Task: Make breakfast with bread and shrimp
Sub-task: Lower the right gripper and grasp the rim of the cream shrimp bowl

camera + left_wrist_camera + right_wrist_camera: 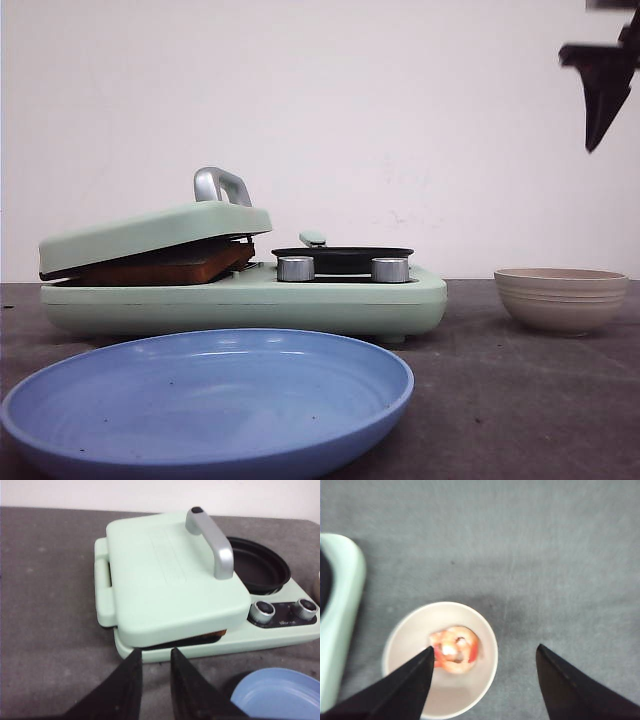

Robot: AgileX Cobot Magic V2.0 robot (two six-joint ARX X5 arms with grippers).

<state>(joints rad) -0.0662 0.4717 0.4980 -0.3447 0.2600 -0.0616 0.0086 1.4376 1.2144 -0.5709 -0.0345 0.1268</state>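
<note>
A mint-green cooker point(330, 300) stood on the dark grey table point(500, 400), left of centre. Its hinged lid point(150, 232) covered the left half and sat tilted, propped partly up, with a grey metal handle point(222, 185) on top. The bread point(170, 266) lay clamped under the lid; only a brown crust edge showed in the front view, and the slice count could not be told. In the left wrist view a thin brown strip of the bread point(212, 636) showed beneath the lid's near edge.

The left gripper point(155, 655) hovered just in front of the cooker's near left side. Its fingers stood close together with a narrow gap between them, holding nothing and touching nothing.

On the cooker's right half sat a round black pan point(342, 259), with two silver knobs point(295, 268) just in front of it. A small mint-green handle tip point(313, 238) showed behind the pan.

A blue plate point(200, 400) lay nearest the camera, in front of the cooker.

To the right of the cooker, apart from it, stood a beige bowl point(561, 298). The shrimp point(455, 649), pinkish-orange and curled, lay inside the bowl, visible only in the right wrist view.

The right gripper point(482, 652) hung high above the bowl, its fingers spread wide and empty. In the front view only its dark tip point(603, 90) appeared at the upper right.
</note>
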